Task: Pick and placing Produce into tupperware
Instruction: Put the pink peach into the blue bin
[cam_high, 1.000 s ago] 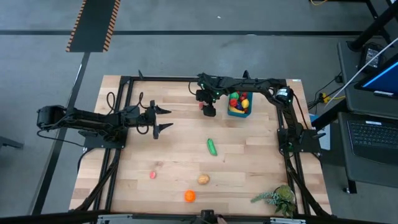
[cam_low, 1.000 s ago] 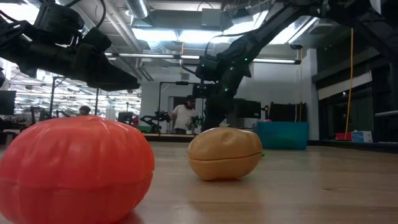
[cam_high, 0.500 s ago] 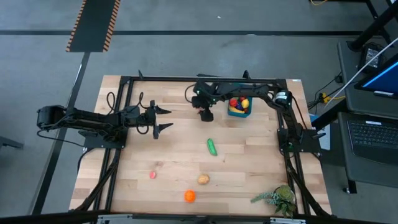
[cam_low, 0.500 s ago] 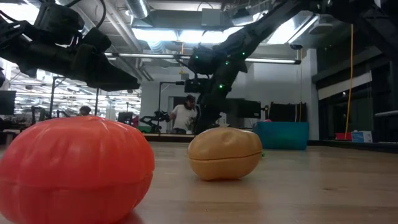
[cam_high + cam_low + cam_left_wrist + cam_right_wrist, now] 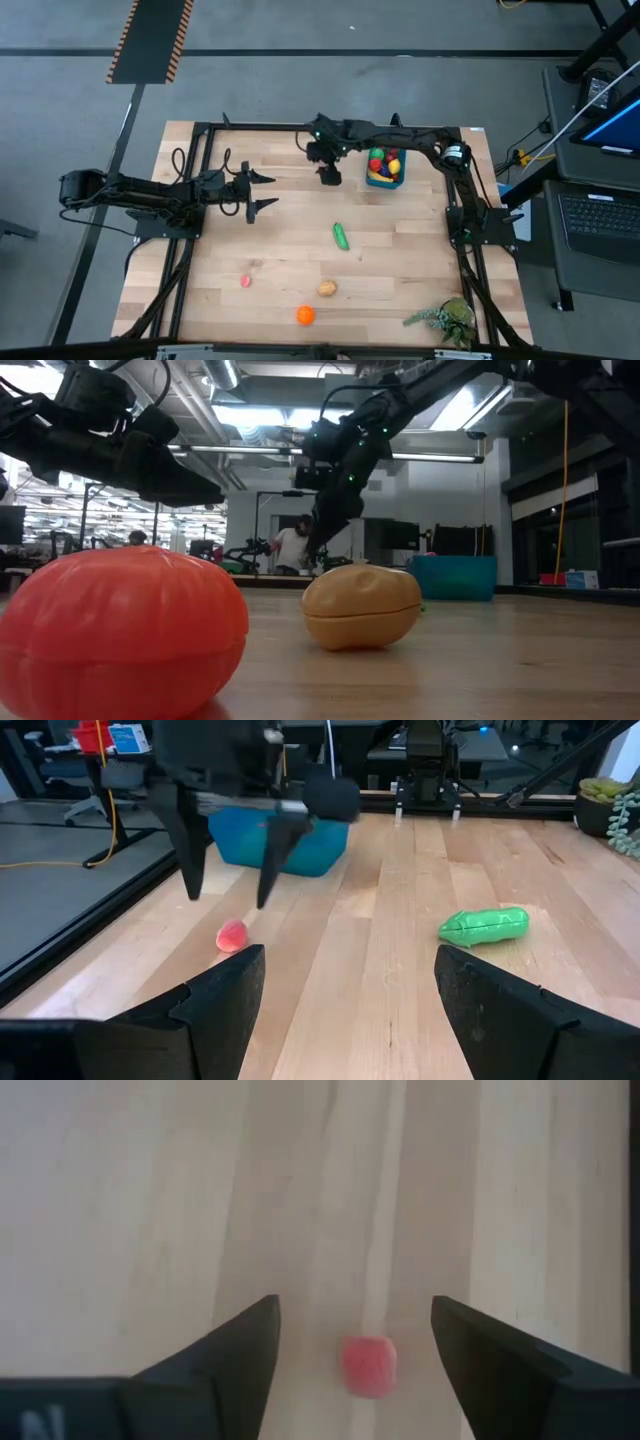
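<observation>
Shifted leftward from beside tupperware (image 5: 385, 168) since a second earlier: right end effector (image 5: 328, 177), now poised above small red produce piece (image 5: 369, 1365), fingers apart, nothing held. Tupperware near table's (image 5: 280, 260) far edge, holding several pieces. Noted cucumber (image 5: 341, 235) mid-table. Left end effector (image 5: 262, 190) parked open at left side.

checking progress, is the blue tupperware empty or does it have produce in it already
Not empty. In the high view the blue tupperware already holds red, yellow and green pieces; how many cannot be told.
</observation>
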